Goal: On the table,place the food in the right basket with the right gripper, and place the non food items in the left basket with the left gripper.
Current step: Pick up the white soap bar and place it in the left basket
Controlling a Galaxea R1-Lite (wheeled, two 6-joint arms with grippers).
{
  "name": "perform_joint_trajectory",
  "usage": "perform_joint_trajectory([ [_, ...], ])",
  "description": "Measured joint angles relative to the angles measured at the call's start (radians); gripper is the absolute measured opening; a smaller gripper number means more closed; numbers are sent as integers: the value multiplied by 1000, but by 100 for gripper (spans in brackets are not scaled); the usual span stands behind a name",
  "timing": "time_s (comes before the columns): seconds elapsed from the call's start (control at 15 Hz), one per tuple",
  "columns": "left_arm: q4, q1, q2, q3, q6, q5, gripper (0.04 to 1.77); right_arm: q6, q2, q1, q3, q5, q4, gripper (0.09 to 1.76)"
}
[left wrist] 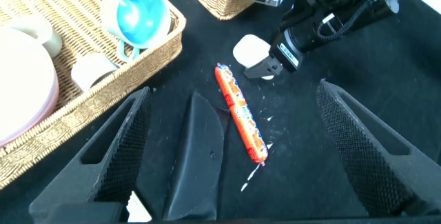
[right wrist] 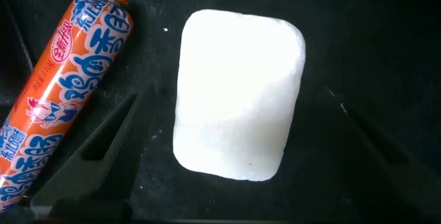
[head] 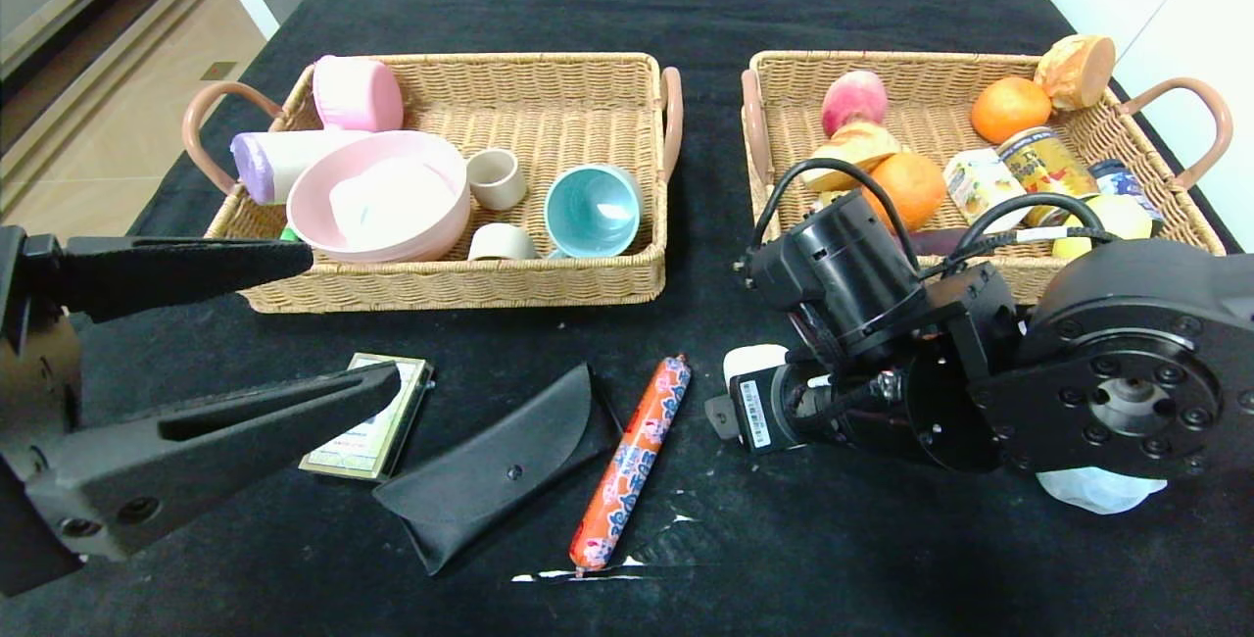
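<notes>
Right pincer (right wrist: pixel 227 124), wide open and empty, hovers over white rounded steamed bun (right wrist: pixel 238 93) beside orange-red printed sausage stick (right wrist: pixel 62 93); gripping the soap would missort it.

Left pincer (left wrist: pixel 234 151), open and empty, hangs nearer than the bun.

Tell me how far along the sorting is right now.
Both baskets hold items: cups in the left basket, fruit in the right basket. In hand: nothing; the left gripper hangs open over the card box, the right gripper open above the steamed bun. Left on the table: sausage stick, black pouch, card box, steamed bun, and another whitish thing under the right arm.
</notes>
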Motion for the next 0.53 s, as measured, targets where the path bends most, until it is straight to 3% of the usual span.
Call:
perform_joint_trajectory([
  [0.13,1,0,0,0,0,0,172,0,0,-1,0,1,0,170],
  [0.4,1,0,1,1,0,0,172,0,1,2,6,2,1,112],
  [0.53,1,0,1,0,0,0,172,0,1,3,5,3,1,107],
])
